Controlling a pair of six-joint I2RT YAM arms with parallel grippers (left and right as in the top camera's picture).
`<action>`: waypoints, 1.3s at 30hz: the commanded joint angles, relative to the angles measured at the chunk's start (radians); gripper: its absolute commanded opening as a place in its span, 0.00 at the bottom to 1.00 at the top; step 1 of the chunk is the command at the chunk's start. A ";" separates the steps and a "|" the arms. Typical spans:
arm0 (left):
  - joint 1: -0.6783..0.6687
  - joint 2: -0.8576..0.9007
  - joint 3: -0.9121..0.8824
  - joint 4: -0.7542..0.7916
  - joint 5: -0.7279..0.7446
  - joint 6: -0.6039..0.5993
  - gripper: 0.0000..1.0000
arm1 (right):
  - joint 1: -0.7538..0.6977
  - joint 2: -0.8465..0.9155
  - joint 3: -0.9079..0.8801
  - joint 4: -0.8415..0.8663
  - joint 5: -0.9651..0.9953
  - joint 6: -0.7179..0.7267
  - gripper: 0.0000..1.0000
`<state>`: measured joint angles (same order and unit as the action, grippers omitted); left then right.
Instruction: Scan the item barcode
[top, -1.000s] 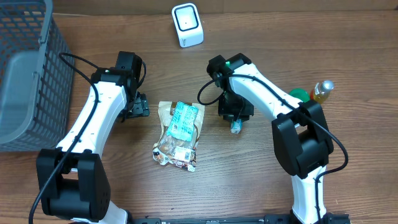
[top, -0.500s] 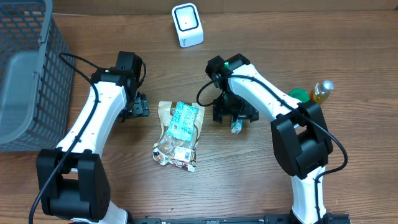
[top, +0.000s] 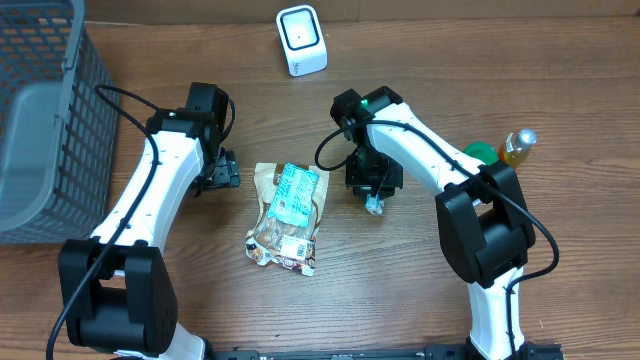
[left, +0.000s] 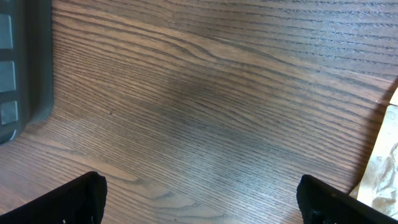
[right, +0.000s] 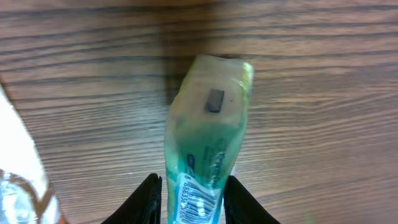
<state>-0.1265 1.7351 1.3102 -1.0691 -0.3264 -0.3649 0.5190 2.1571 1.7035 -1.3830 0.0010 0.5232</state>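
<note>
Right gripper is clamped on the tube: both fingers press its sides near the bottom edge of the right wrist view, just at the barcode label. The rest of the tube sticks out past the fingertips toward the frame centre, over the wood table. In the overhead it sits centre-right, its tip just below the gripper and right of the snack bag. The scanner is at top centre, well apart. Left gripper has its jaws wide apart over bare table, holding nothing, with the bag edge at the far right of the left wrist view.
</note>
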 joint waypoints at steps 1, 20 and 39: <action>0.002 -0.019 0.018 0.001 -0.013 -0.014 1.00 | 0.003 -0.033 0.025 0.013 -0.050 0.000 0.30; 0.002 -0.019 0.018 0.001 -0.013 -0.013 1.00 | 0.003 -0.033 0.024 0.066 -0.188 -0.024 0.47; 0.002 -0.019 0.018 0.001 -0.013 -0.013 0.99 | -0.064 -0.033 0.118 0.018 -0.369 -0.245 0.73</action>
<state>-0.1265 1.7351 1.3102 -1.0691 -0.3264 -0.3649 0.4923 2.1571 1.7672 -1.3502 -0.3546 0.3019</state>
